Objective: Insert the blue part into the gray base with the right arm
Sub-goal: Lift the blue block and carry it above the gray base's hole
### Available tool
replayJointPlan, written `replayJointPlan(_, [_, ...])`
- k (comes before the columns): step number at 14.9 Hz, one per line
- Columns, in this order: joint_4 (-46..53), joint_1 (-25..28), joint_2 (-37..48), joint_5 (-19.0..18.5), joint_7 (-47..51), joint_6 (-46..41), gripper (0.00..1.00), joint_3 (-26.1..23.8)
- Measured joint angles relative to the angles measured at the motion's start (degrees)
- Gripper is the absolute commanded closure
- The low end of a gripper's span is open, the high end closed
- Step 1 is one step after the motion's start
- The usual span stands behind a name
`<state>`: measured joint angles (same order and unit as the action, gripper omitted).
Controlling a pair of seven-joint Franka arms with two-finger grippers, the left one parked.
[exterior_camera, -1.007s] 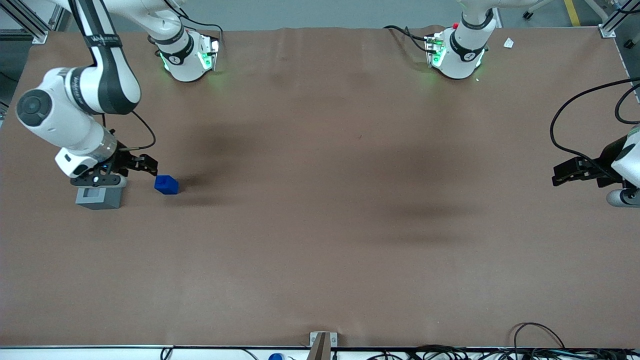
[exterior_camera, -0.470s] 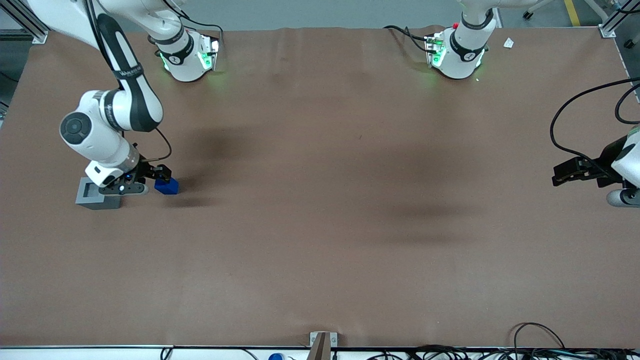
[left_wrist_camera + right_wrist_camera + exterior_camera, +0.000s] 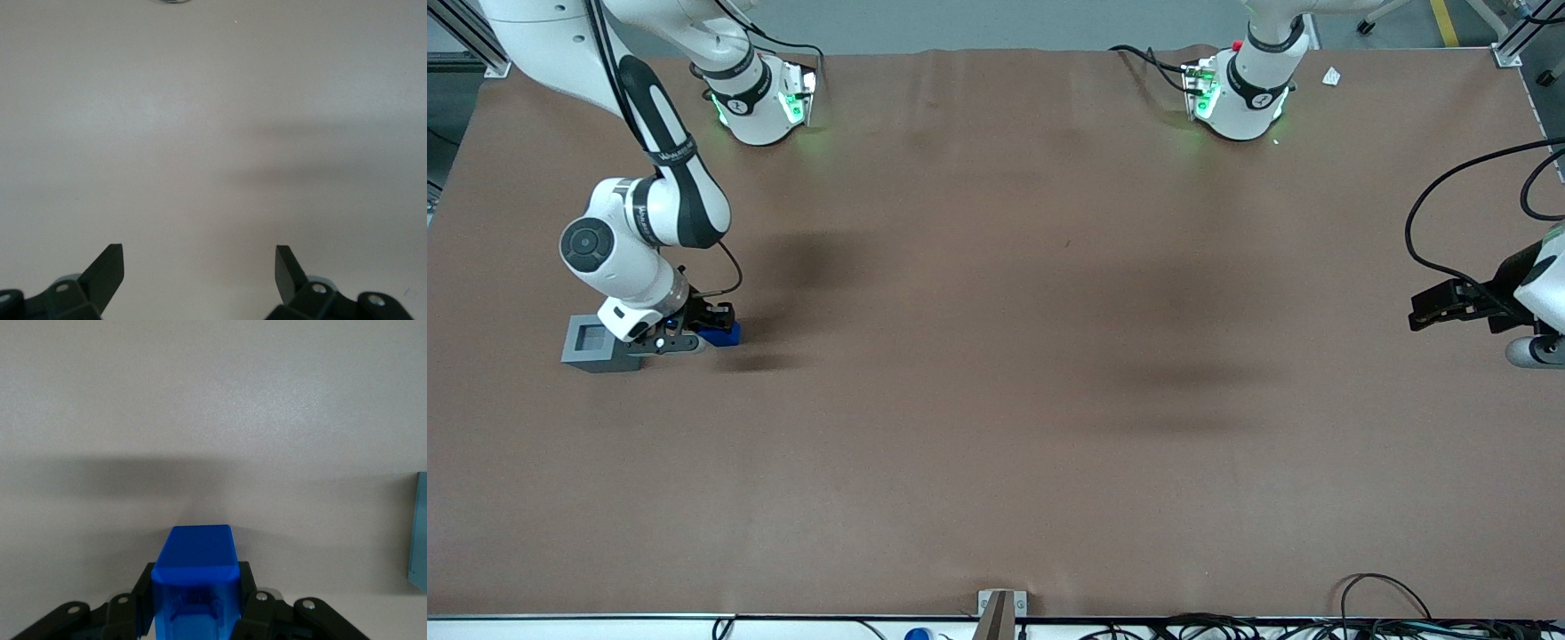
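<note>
The blue part [image 3: 727, 335] lies on the brown table beside the gray base [image 3: 591, 343], whose square recess faces up. The right arm's gripper [image 3: 713, 324] is down at table level over the blue part. In the right wrist view the blue part [image 3: 197, 560] sits between the two black fingers, which press against both of its sides; the gripper [image 3: 195, 579] is shut on it. The part still rests on the table. An edge of the gray base [image 3: 421, 530] shows at the border of the right wrist view. The base's recess holds nothing.
The working arm's elbow [image 3: 591, 244] hangs over the table just above the base. Its green-lit base [image 3: 760, 98] stands at the table's back edge. Black cables [image 3: 1449, 204] trail at the parked arm's end.
The right arm has come almost straight down to the blue part. Its fingers now stand on either side of the part, against it. The base and part have not moved.
</note>
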<state>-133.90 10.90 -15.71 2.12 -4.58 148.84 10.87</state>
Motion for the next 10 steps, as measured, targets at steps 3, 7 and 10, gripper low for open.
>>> replayJointPlan(3, [1.04,-0.21,0.51,0.01,0.09,-1.79,0.94,0.21])
replayJointPlan(7, [7.77,-3.72,3.79,0.02,0.08,-13.21,0.95,0.37])
replayJointPlan(10, [11.59,-6.94,6.0,0.02,-0.42,-18.79,0.95,0.45])
